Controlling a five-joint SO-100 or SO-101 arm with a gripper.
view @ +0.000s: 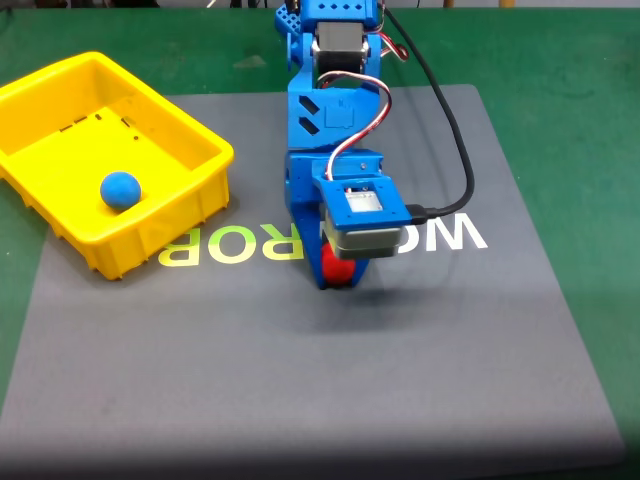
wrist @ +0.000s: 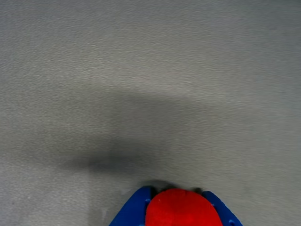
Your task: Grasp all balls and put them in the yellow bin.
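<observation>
Blue ball (view: pixel 120 188): small matte sphere, seen resting on floor of yellow bin (view: pixel 190 205), toward its near wall in fixed view. Yellow bin: bright rectangular tray, sloped ribbed walls, rolled rim, set upright at left edge of grey mat. Red ball (view: pixel 337 268): same size, largely hidden in fixed view; in wrist view (wrist: pixel 182 208) seen clamped between blue fingers, mat below.

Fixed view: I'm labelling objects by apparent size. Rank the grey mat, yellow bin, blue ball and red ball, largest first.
1. Grey mat
2. Yellow bin
3. Blue ball
Red ball: unranked; the gripper hides most of it.
</observation>
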